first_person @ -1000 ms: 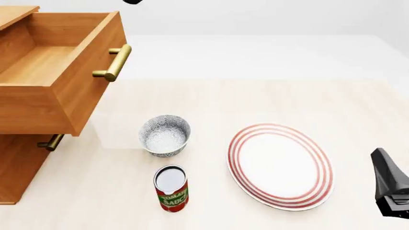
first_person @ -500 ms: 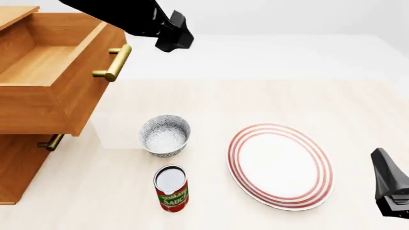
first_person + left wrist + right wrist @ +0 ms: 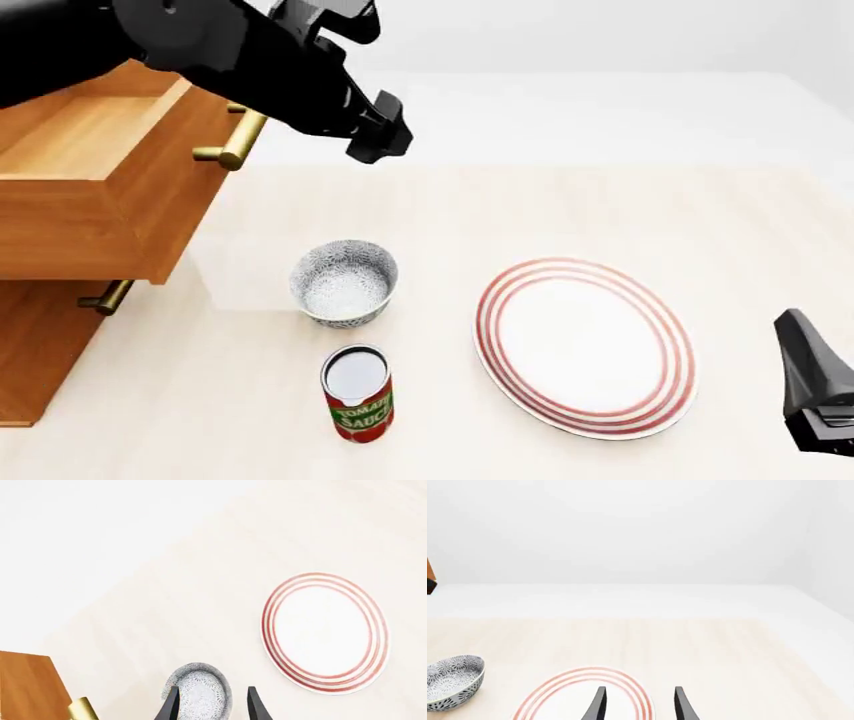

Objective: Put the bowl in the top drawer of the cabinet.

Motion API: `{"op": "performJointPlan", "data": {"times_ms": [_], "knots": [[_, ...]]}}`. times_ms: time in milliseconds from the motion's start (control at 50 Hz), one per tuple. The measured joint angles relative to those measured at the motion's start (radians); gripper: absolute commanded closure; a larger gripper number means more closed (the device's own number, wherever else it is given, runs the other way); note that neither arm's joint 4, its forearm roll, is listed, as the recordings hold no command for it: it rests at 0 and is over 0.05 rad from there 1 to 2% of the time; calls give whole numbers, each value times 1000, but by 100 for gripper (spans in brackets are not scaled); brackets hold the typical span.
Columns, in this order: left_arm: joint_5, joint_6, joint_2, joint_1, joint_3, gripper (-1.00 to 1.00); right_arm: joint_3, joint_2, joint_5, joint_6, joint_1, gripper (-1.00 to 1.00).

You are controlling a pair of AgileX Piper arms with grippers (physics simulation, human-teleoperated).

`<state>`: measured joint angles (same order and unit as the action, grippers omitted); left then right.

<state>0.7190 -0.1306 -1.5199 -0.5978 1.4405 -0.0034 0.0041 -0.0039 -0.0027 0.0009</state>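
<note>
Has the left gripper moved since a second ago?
Yes. The left gripper has swung into the front view and come down past the top drawer handle, toward the bowl.

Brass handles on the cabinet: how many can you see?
2: the top drawer's handle, partly behind the left arm, and the lower drawer's handle beneath the open drawer. Others may be hidden.

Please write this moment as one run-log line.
left gripper: open, above bowl | right gripper: open, empty | bowl: on table, not grasped | top drawer: open | step: approach
</note>
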Motion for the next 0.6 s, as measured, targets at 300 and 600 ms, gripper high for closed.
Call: {"op": "performJointPlan", "data": {"times_ms": [300,600], "knots": [[-72,1,-38,16,-67,-100,0,0,0,0,0,-100],[-133,30,-66,18,-107,-100,0,0,0,0,0,-100]]}}
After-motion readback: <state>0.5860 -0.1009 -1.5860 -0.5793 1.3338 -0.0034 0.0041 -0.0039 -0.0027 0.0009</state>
